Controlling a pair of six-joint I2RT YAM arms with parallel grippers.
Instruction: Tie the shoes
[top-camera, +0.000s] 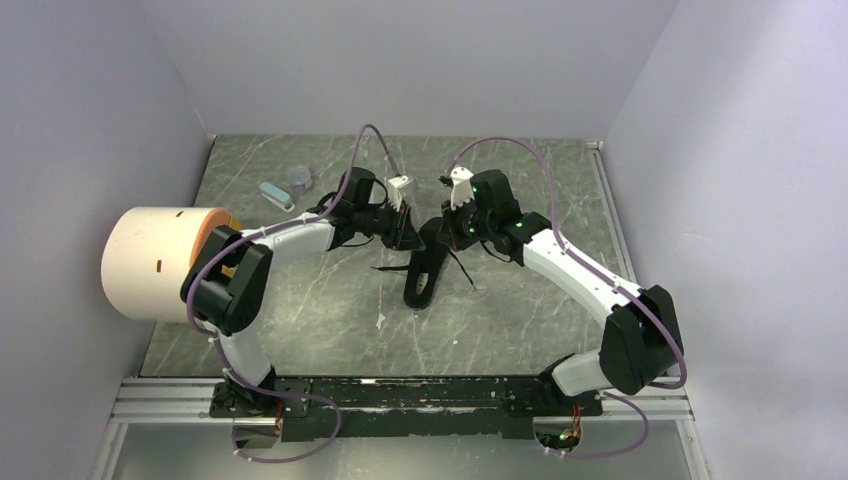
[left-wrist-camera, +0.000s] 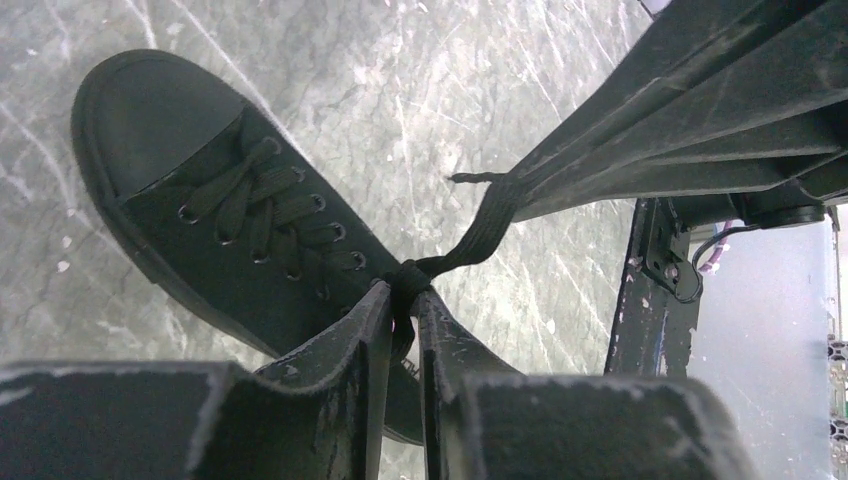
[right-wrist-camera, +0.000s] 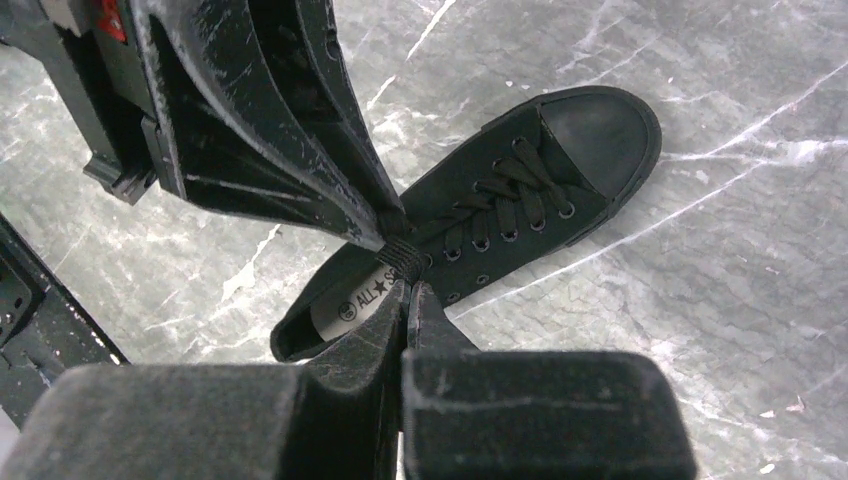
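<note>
A small all-black low-cut shoe (top-camera: 424, 270) lies on the marble table, toe toward the far edge; it also shows in the left wrist view (left-wrist-camera: 200, 215) and the right wrist view (right-wrist-camera: 500, 215). My left gripper (left-wrist-camera: 402, 292) is slightly open around a black lace (left-wrist-camera: 480, 235) right at the knot above the shoe's tongue. My right gripper (right-wrist-camera: 408, 285) is shut on the lace (right-wrist-camera: 402, 255) at the same knot from the other side. Both grippers meet fingertip to fingertip over the shoe (top-camera: 432, 228). A loose lace end (top-camera: 392, 268) trails left of the shoe.
A big white and orange roll (top-camera: 160, 262) lies at the table's left edge. A small blue-white object (top-camera: 276, 195) and a small grey jar (top-camera: 299, 179) sit at the back left. Walls close in the table on three sides.
</note>
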